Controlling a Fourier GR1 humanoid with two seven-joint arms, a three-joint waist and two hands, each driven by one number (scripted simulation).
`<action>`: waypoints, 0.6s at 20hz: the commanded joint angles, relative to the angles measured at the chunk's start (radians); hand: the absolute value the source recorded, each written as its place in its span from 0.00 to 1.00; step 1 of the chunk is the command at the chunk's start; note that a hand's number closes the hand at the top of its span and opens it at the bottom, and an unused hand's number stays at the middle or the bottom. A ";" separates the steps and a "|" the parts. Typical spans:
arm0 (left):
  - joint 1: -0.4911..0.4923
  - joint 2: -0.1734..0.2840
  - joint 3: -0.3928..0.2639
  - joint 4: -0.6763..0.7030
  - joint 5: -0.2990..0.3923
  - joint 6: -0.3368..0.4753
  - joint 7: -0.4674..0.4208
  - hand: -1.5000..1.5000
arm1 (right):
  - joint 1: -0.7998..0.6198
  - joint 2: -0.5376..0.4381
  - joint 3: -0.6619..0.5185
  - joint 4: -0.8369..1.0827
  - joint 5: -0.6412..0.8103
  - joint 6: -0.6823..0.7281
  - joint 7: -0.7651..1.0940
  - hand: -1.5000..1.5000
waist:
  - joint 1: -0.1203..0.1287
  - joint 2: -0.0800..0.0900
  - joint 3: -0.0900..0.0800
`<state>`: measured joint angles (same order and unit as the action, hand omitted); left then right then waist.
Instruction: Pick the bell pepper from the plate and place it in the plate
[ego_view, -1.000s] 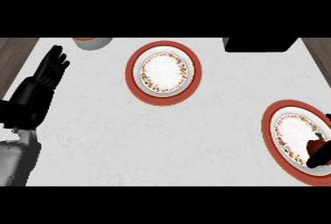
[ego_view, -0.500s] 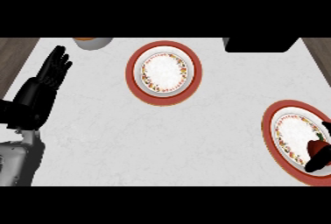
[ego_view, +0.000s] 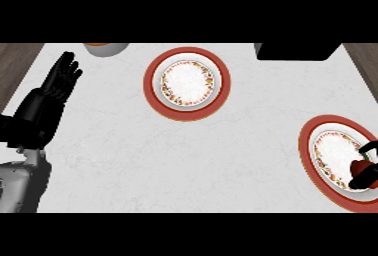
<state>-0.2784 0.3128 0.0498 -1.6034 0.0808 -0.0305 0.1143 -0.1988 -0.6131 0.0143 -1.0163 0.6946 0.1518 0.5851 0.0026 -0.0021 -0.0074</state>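
Head view, looking steeply down on a pale, faintly marbled counter (ego_view: 184, 160). Dark wood-toned floor shows beyond the counter at the upper left and upper right corners. At far left, the grey left forearm rises from the lower edge and ends in the black left hand (ego_view: 60, 80), fingers straight and pointing up, holding nothing, resting near the counter's left edge. Just right of it, at the top edge, a pale bowl (ego_view: 105, 48) with an orange interior is partly cut off. Centre top: a red-rimmed plate (ego_view: 187, 111) with a white centre and a speckled band, bare of objects. Upper right: a black box-like object (ego_view: 299, 51) at the counter's far edge. At far right, a second red-rimmed plate (ego_view: 306, 142) is cut by the view's edge; on it lies the red bell pepper (ego_view: 359, 167), with the black fingers of the right hand (ego_view: 367, 175) curled round it. The pepper is on this right-hand plate, well apart from the centre plate.
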 joint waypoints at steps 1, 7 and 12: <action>0.006 -0.007 0.018 0.017 0.017 -0.021 -0.015 0.50 | 0.049 0.034 0.025 -0.002 0.078 -0.153 -0.093 1.00 | -0.003 0.002 0.008; 0.030 -0.015 0.028 0.044 -0.009 -0.018 -0.051 0.50 | 0.050 0.123 0.092 -0.212 0.124 -0.138 0.012 1.00 | -0.012 -0.001 0.006; -0.006 -0.027 0.015 0.080 -0.032 -0.012 -0.052 0.50 | 0.067 0.143 0.146 -0.327 0.261 -0.243 0.069 1.00 | -0.017 0.001 0.006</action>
<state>-0.2756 0.3089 0.0761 -1.5894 0.0751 -0.0486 0.1102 -0.1415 -0.5139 0.1263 -1.2226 0.9035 -0.0411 0.6007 -0.0121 -0.0037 -0.0098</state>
